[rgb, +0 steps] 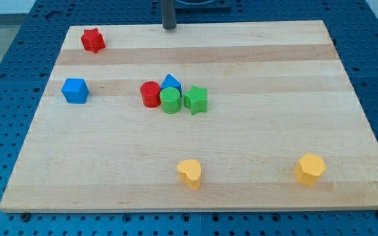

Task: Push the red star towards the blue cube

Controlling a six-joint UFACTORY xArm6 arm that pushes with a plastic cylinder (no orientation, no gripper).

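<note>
The red star (92,40) lies near the top left corner of the wooden board (268,131). The blue cube (75,90) sits below it, near the board's left edge, well apart from the star. My tip (169,27) is at the board's top edge, near the middle, to the right of the red star and not touching any block.
A cluster sits left of the board's centre: a red cylinder (150,94), a blue triangular block (170,82), a green cylinder (170,101) and a green star (195,99). A yellow heart (189,174) and a yellow hexagon (310,169) lie near the bottom edge.
</note>
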